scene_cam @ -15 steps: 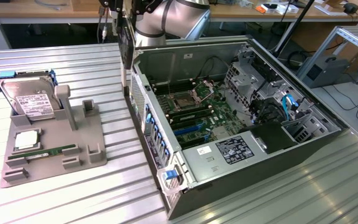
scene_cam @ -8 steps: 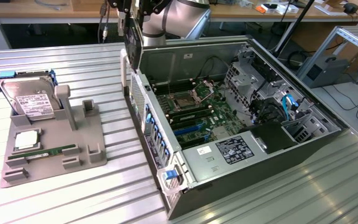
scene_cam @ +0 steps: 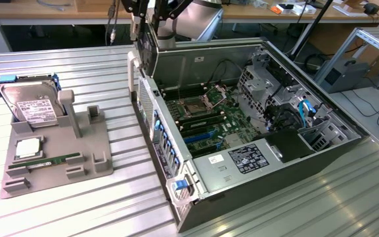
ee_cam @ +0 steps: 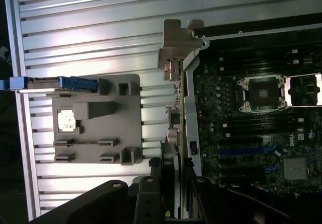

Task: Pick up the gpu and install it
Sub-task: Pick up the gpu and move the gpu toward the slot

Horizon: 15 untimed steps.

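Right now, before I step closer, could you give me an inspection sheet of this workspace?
Surface: ribbed metal table.
Job's things: gpu held upright above the edge of the open case.
Clutter: grey tray holding a hard drive, a chip and a memory stick.
Grippers: gripper shut on the gpu.
Cables: blue cable and black cables inside the case.
Surroundings: wooden bench behind, metal frame at the exterior view's right.

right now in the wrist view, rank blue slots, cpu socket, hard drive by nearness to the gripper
From the gripper:
1. blue slots, in the case
2. cpu socket, farther along the case
3. hard drive, on the tray outside it
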Available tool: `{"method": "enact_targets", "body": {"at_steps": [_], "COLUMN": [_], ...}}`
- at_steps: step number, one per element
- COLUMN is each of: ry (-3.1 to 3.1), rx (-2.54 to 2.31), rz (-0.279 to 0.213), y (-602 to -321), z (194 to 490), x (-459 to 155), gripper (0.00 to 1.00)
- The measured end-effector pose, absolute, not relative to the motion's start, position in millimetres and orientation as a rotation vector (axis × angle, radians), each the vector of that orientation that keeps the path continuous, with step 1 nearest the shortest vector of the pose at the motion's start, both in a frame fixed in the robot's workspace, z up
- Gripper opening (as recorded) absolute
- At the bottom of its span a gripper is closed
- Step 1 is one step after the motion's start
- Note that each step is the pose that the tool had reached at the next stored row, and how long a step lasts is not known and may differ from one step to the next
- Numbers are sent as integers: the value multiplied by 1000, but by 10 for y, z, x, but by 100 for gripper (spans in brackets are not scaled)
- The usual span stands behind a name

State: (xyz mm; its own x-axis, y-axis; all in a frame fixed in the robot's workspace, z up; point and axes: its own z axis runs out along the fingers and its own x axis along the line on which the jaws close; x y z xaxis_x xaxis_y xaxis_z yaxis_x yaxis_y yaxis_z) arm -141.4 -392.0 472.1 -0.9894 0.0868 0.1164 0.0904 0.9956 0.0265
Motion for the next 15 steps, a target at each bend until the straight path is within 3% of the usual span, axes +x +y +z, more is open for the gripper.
{"method": "enact_targets", "body": {"at_steps": [15], "ry": [-2980], "rx": [-134], "rz": [-45], "y": [-3947], "z": [4558], "x": [-946], "gripper": [27]}}
